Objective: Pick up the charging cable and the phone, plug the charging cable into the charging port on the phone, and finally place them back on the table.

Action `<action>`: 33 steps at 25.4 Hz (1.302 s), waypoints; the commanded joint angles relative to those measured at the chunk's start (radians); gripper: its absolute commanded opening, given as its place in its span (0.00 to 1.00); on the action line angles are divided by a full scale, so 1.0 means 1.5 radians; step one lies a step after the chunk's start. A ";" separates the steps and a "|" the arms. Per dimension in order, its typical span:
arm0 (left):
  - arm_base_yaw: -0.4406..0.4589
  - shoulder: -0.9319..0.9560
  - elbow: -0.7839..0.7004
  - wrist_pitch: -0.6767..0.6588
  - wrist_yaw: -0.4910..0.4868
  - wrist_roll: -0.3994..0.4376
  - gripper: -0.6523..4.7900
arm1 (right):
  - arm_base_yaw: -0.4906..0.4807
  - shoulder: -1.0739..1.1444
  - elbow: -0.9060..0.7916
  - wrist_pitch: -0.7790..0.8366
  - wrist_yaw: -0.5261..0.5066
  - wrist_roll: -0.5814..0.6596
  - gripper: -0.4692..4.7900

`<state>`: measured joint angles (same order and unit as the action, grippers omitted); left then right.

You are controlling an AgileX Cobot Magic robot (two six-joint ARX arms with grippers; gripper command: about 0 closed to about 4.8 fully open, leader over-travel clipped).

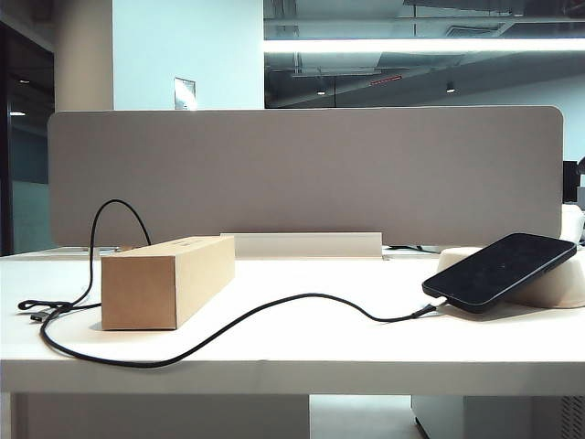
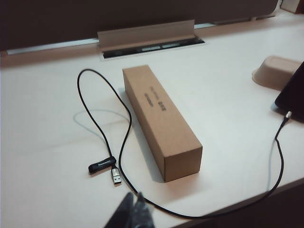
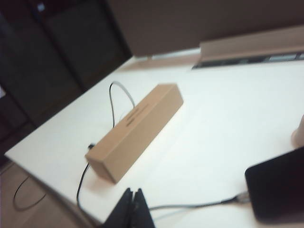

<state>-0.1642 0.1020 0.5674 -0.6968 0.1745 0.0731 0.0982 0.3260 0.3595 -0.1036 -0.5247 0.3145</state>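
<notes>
One phone, glossy and slippery, propped tilted on the pulp tray at the table's right; best gripped by its long edges. One charging cable, limp, plug apparently seated in the phone. One cardboard box. Left gripper and right gripper both closed, empty, held back in front of the table, above its height.

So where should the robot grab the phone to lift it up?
By its long side edges, coming from above. The phone leans tilted on the pale tray, its lower end on the table with the cable plugged in there, so the sides are free. Both hands, left and right, are shut.
</notes>
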 commanded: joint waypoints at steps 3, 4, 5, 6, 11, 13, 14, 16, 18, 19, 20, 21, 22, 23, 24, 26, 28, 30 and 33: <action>-0.001 -0.001 -0.002 0.021 -0.014 -0.002 0.11 | 0.000 0.001 -0.019 0.056 0.037 0.015 0.08; -0.001 -0.001 -0.002 0.025 -0.014 -0.002 0.11 | 0.000 0.001 -0.021 0.056 0.042 0.014 0.08; -0.001 -0.001 -0.002 0.033 -0.014 -0.005 0.11 | 0.000 0.001 -0.023 0.058 0.042 0.014 0.08; -0.001 -0.001 -0.002 0.038 -0.014 -0.010 0.11 | 0.000 0.001 -0.024 0.058 0.042 0.015 0.08; -0.001 0.000 -0.026 0.157 -0.015 -0.019 0.11 | 0.000 0.002 -0.025 0.085 0.083 0.014 0.08; -0.001 0.001 -0.062 0.213 -0.017 -0.019 0.11 | 0.000 0.002 -0.025 0.094 0.106 0.014 0.08; -0.001 0.001 -0.078 0.231 -0.020 -0.019 0.11 | 0.000 0.002 -0.025 0.094 0.115 0.013 0.08; -0.001 0.001 -0.118 0.265 -0.035 -0.016 0.11 | 0.000 0.002 -0.028 0.094 0.129 -0.004 0.08; -0.001 0.001 -0.157 0.285 -0.047 -0.015 0.11 | 0.000 0.002 -0.035 0.101 0.129 -0.008 0.08; -0.001 0.001 -0.183 0.311 -0.064 -0.013 0.11 | 0.000 0.002 -0.040 0.105 0.129 -0.010 0.08; -0.001 0.001 -0.195 0.317 -0.077 -0.014 0.11 | 0.000 0.002 -0.043 0.107 0.129 -0.011 0.08; -0.001 0.001 -0.205 0.315 -0.098 -0.014 0.11 | 0.000 0.002 -0.047 0.108 0.129 -0.011 0.08; -0.001 0.001 -0.209 0.315 -0.104 -0.016 0.11 | 0.000 0.002 -0.048 0.107 0.129 -0.011 0.08; -0.001 0.001 -0.209 0.314 -0.101 -0.023 0.11 | 0.000 0.002 -0.048 0.104 0.129 -0.011 0.08; -0.001 0.000 -0.209 0.315 -0.099 -0.035 0.11 | 0.000 0.002 -0.048 0.105 0.128 -0.011 0.08; -0.002 0.000 -0.209 0.316 -0.096 -0.061 0.11 | 0.000 0.002 -0.048 0.105 0.129 -0.011 0.08; -0.002 0.000 -0.209 0.316 -0.097 -0.061 0.11 | 0.000 0.002 -0.048 0.105 0.128 -0.011 0.08; -0.002 0.000 -0.209 0.316 -0.097 -0.061 0.11 | 0.000 0.001 -0.048 0.105 0.128 -0.011 0.09; -0.002 0.000 -0.209 0.316 -0.097 -0.061 0.11 | 0.000 0.001 -0.048 0.105 0.128 -0.011 0.09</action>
<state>-0.1654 0.1017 0.2501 -0.2394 0.0257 -0.0170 0.0982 0.3283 0.2840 0.0376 -0.3340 0.3016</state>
